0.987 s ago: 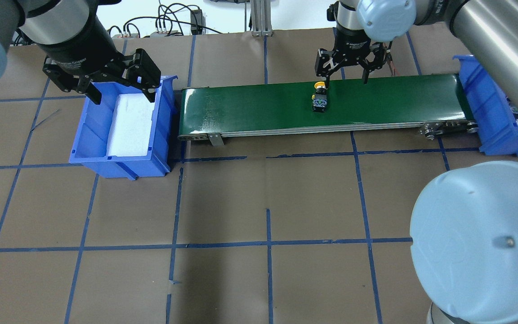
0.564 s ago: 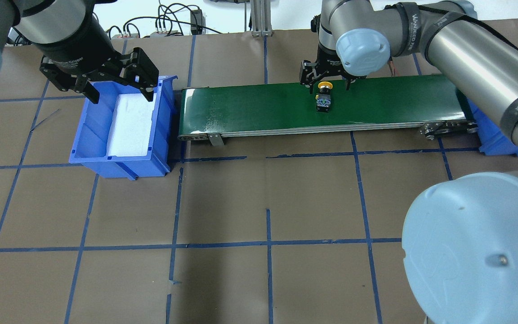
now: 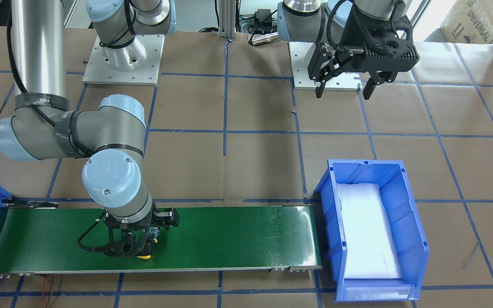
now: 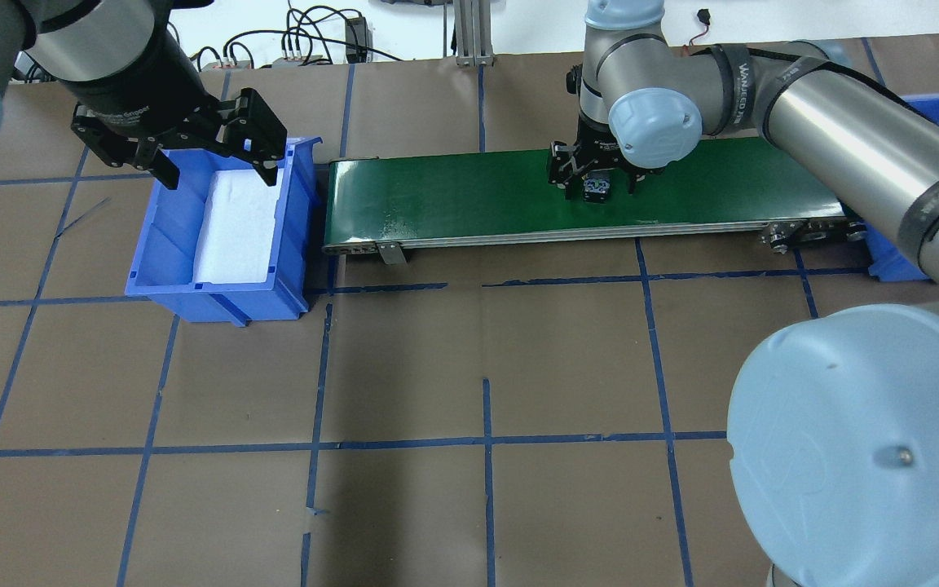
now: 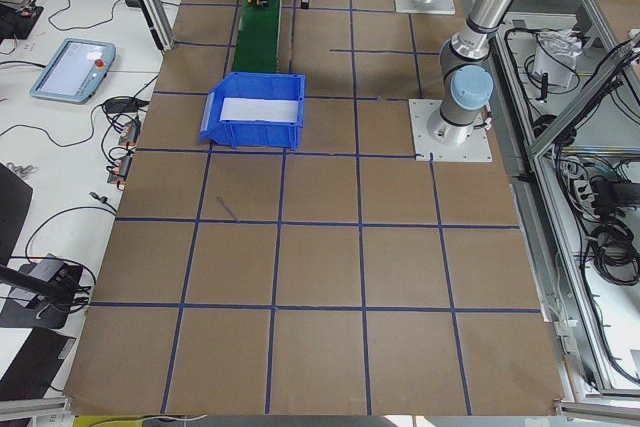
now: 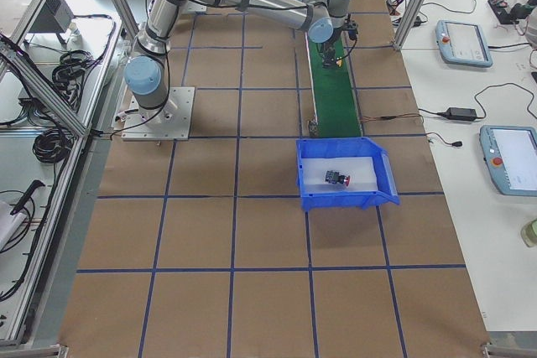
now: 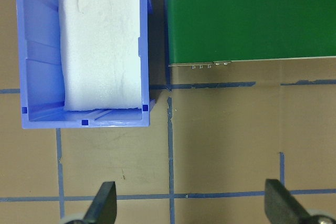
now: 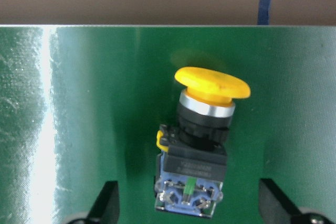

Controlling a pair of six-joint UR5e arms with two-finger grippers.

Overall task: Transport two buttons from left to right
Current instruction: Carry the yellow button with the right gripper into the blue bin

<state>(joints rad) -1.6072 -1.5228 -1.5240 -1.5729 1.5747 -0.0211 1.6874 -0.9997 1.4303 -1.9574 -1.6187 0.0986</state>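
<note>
A yellow button [image 8: 202, 140] lies on its side on the green conveyor belt [image 4: 453, 196], cap toward the far edge. My right gripper [image 4: 596, 175] is low over it and open. In the right wrist view its fingers [image 8: 107, 200] stand wide on both sides of the rear block without touching it. Only the rear block [image 4: 596, 187] shows overhead, and the yellow cap [image 3: 145, 256] peeks out in the front-facing view. A red button [image 6: 338, 179] rests on white foam in the right blue bin [image 6: 377, 194]. My left gripper [image 4: 218, 173] hangs open and empty above the table beside the left blue bin [image 4: 152, 236].
The left bin [image 7: 31, 66] holds only a white foam pad [image 7: 100, 40] and stands against the belt's left end. The right bin [image 4: 893, 261] sits at the belt's right end. Brown paper with blue tape lines covers the table.
My right gripper has come down from behind the belt onto the yellow button and now straddles it. The button has drifted slightly right. The left gripper has barely moved.
</note>
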